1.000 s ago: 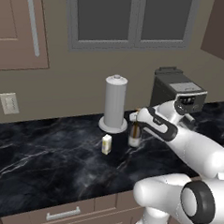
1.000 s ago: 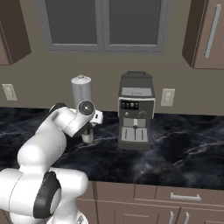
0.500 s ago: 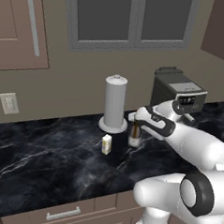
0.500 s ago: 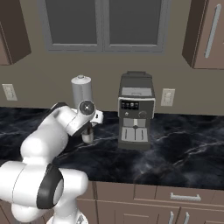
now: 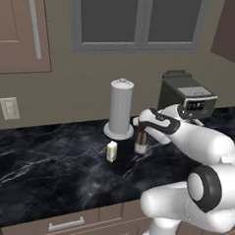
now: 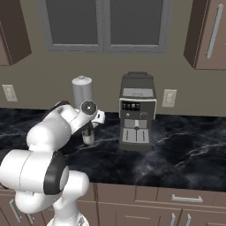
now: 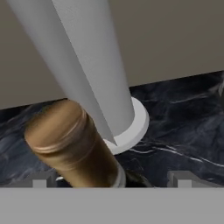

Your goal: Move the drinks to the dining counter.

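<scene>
A dark wine bottle point(image 5: 141, 144) with a pale label and a brown cap point(image 7: 61, 133) stands on the black marble worktop point(image 5: 47, 169), just in front of the tall grey paper-towel cylinder point(image 5: 121, 107). My gripper point(image 5: 140, 127) hangs right over its top, open, with the neck low between the fingertips point(image 7: 41, 180) and left of centre. From the right the bottle point(image 6: 88, 137) shows under the gripper point(image 6: 91, 126). A small white-yellow carton point(image 5: 112, 151) stands a little left of the bottle. The dining counter is out of view.
A grey coffee machine point(image 6: 137, 112) stands right of the bottle, close to my forearm. The paper-towel cylinder point(image 7: 83, 57) rises directly behind the bottle on a round base. Behind lie the wall and a window point(image 5: 140, 20). Drawers with handles point(image 5: 66, 224) run below the worktop.
</scene>
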You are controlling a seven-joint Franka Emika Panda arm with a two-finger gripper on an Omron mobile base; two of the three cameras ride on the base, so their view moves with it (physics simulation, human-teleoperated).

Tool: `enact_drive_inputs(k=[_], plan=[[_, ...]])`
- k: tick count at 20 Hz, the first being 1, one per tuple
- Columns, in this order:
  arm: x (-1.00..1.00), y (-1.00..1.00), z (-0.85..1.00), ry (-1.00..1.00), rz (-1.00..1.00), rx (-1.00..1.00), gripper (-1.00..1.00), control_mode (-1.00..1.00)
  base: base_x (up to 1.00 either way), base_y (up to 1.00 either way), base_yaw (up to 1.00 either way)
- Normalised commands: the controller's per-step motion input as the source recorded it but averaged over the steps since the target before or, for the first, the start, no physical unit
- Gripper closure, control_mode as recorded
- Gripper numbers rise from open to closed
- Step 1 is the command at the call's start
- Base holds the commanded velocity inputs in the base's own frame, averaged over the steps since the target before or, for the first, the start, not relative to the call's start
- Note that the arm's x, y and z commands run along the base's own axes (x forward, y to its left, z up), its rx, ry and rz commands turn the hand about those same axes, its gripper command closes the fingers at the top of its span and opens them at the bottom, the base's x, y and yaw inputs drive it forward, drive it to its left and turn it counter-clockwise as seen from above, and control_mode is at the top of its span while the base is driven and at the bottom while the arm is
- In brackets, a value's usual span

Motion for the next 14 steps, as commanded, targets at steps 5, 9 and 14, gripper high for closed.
enact_drive_inputs(k=[5,9,14], plan=[[0.06,0.0,-0.12,0.0,0.0,0.0,-1.0,-1.0,0.0,0.0,0.0],[0.15,0.0,-0.2,0.0,0.0,0.0,-1.0,-1.0,0.0,0.0,0.0],[0.17,0.0,-0.17,0.0,0.0,0.0,1.0,-1.0,0.0,0.0,0.0]])
